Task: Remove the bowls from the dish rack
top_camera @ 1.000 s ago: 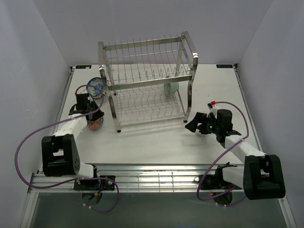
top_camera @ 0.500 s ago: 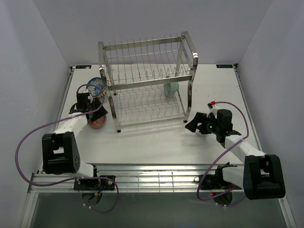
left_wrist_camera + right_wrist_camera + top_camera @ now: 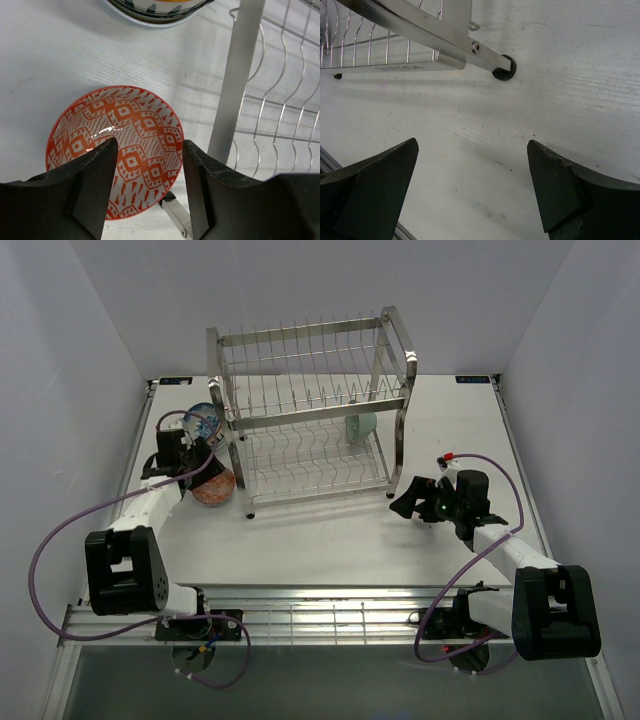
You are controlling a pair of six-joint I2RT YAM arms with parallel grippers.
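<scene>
The red-patterned bowl (image 3: 135,120) is set on the table (image 3: 330,540) at 9 o'clock of the dish rack (image 3: 320,412), under the partly open left end effector (image 3: 149,145); the mint bowl (image 3: 361,424), racked at 3 o'clock, is judged next for the open right end effector (image 3: 472,145).

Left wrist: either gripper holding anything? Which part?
Nothing held. Left gripper open above the red-patterned bowl lying on the table; right gripper open and empty.
</scene>
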